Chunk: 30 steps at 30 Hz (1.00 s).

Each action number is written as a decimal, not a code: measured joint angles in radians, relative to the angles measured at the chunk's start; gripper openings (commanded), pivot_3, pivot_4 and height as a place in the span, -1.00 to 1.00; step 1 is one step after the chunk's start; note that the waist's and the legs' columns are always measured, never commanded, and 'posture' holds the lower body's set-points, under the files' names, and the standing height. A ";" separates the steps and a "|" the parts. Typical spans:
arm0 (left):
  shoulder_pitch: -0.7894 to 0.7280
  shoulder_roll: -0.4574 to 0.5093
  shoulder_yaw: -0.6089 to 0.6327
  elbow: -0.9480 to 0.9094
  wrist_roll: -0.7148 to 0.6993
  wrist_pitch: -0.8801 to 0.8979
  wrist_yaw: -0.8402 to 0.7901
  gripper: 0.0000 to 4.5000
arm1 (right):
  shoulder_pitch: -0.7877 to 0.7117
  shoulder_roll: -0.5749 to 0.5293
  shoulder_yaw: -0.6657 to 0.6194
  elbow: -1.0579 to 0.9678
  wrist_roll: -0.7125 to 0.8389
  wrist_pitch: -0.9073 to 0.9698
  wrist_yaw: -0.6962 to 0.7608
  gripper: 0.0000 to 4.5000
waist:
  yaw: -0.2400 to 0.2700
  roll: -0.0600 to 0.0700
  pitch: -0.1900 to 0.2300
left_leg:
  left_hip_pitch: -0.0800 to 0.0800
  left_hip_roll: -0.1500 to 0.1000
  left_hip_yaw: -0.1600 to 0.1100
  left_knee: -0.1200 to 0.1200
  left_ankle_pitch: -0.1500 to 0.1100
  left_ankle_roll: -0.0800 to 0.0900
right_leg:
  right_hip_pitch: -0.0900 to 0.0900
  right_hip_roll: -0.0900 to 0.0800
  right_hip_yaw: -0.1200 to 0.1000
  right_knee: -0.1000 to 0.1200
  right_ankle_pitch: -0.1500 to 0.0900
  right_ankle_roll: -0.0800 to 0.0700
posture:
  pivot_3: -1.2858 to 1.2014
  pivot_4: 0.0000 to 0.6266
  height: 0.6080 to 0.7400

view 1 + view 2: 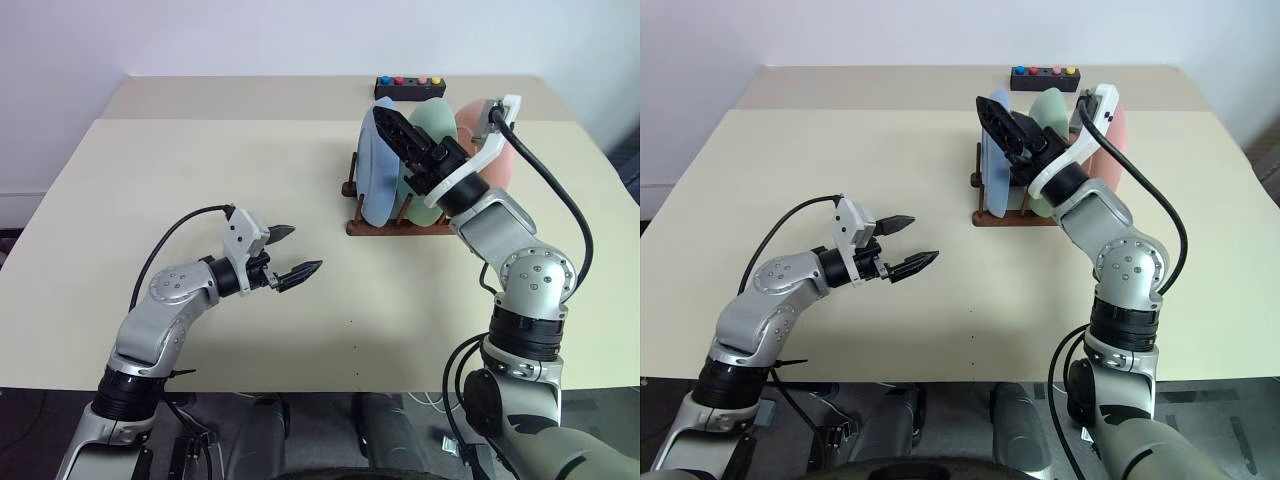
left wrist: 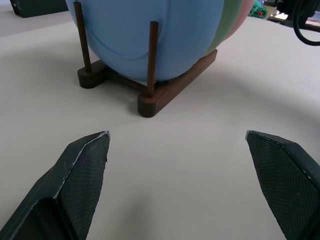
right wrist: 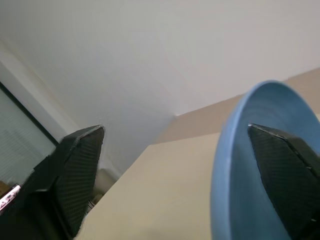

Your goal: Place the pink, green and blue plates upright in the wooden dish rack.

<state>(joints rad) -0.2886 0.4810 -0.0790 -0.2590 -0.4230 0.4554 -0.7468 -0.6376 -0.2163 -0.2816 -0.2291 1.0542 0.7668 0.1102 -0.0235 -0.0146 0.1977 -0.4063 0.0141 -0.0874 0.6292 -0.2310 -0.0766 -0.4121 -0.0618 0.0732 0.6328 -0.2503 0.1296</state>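
The wooden dish rack stands on the right half of the table, with all three plates upright in it. The blue plate is at the rack's left end, the green plate in the middle and the pink plate on the right. My right gripper is open at the blue plate's top edge; in the right wrist view the blue plate's rim lies between the wide-spread fingers. My left gripper hovers open and empty over the table, left of the rack and pointing toward it.
A small black box with coloured buttons sits behind the rack near the table's far edge. The beige table stretches wide to the left and front of the rack. A black cable loops from my right wrist past the pink plate.
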 measured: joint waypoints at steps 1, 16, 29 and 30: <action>0.000 0.000 -0.002 0.000 0.000 0.000 0.000 1.00 | 0.000 -0.002 0.001 0.000 -0.010 -0.005 0.003 0.98 | 0.000 0.000 0.000 | 0.000 0.000 0.000 0.000 0.000 0.000 | 0.000 0.000 0.000 0.000 0.000 0.000 | 0.03 -0.52 0.85; -0.002 -0.005 0.000 0.005 0.001 -0.005 0.017 1.00 | 0.019 -0.358 0.115 -0.159 -0.337 -0.239 0.366 0.98 | 0.006 0.000 0.000 | -0.001 0.000 0.000 0.000 0.000 0.000 | 0.000 0.000 0.000 -0.003 0.000 0.000 | 0.03 -0.52 0.85; 0.002 -0.015 0.031 0.079 0.035 -0.050 0.026 1.00 | 0.782 -0.557 -0.339 -0.207 -0.374 -0.305 0.685 0.98 | 0.003 0.000 0.000 | 0.002 0.000 0.004 0.002 -0.001 0.001 | 0.003 0.000 0.002 -0.003 -0.002 -0.004 | 0.03 -0.52 0.85; -0.001 -0.018 0.025 0.091 0.043 -0.053 0.026 1.00 | 0.805 -0.549 -0.334 -0.192 -0.411 -0.329 0.685 0.98 | 0.002 0.000 0.000 | 0.003 0.000 0.004 0.002 -0.001 0.001 | 0.003 0.000 0.003 -0.003 -0.002 -0.004 | 0.03 -0.52 0.85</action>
<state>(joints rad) -0.2892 0.4625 -0.0537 -0.1679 -0.3797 0.4020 -0.7211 0.1672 -0.7657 -0.6157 -0.4215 0.6432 0.4380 0.7955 -0.0217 -0.0147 0.1975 -0.4038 0.0140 -0.0830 0.6313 -0.2315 -0.0757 -0.4088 -0.0620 0.0762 0.6297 -0.2527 0.1258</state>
